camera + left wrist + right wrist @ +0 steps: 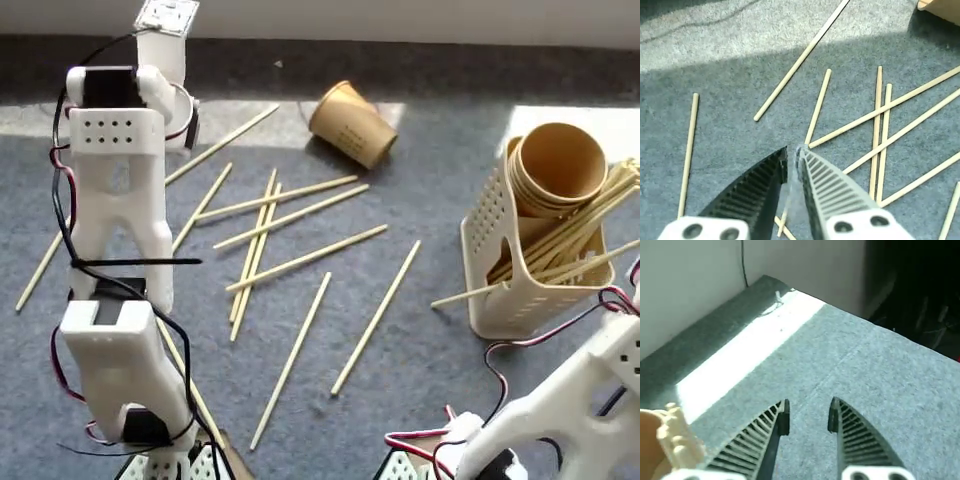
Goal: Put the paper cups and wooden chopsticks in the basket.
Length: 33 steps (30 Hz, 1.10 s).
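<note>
Grey felt [420, 200] covers the table. At the bottom of the high view two white printed arms come in: the left arm [115, 200] up the left edge, the right arm [580, 400] in the lower right corner. From its wrist, the left gripper [792, 152] hangs over scattered sticks with its black and white jaws pressed almost together and nothing clearly between them. One pale wooden chopstick [817, 107] ends just beyond the tips. The right gripper [807, 415] is spread apart and empty over bare felt.

Across the middle of the high view lie the loose wooden chopsticks [305, 258], several crossing or side by side. At centre right stands the tall white perforated plastic basket [490, 250], holding a stack of tan paper cups [565, 160] and a sheaf of sticks [580, 235] slanting over its rim. Farthest off, at upper centre, one tan paper cup [350, 122] lies on its side.

The likeliest trouble is the pinch. The sticks lie flat and overlap, so closing jaws may skid off, flick one away or take two at once. The lying cup could roll when nudged. The slanting sheaf may block whatever is lowered in, and the basket looks light enough to tip if an arm bumps it.
</note>
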Each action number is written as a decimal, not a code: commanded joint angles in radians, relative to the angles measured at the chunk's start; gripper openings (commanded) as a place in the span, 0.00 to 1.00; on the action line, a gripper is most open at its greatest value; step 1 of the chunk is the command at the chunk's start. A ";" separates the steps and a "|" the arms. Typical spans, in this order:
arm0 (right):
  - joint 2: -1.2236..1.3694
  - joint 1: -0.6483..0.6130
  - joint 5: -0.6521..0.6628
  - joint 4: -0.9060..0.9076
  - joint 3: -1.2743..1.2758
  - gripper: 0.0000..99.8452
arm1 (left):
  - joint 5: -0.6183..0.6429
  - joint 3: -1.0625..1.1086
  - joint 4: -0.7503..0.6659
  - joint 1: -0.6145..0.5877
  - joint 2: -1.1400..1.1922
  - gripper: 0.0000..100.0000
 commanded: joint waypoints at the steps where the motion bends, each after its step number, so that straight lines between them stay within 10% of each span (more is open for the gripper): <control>1: 0.047 -0.113 0.015 0.186 -0.289 0.14 | 0.115 0.191 -0.146 0.074 -0.002 0.06; 20: 0.147 -0.156 0.649 0.714 -0.435 0.14 | 0.190 0.547 -0.491 0.059 -0.004 0.06; 33: 0.371 -0.156 0.675 0.578 -0.286 0.14 | 0.190 0.552 -0.485 0.059 -0.004 0.06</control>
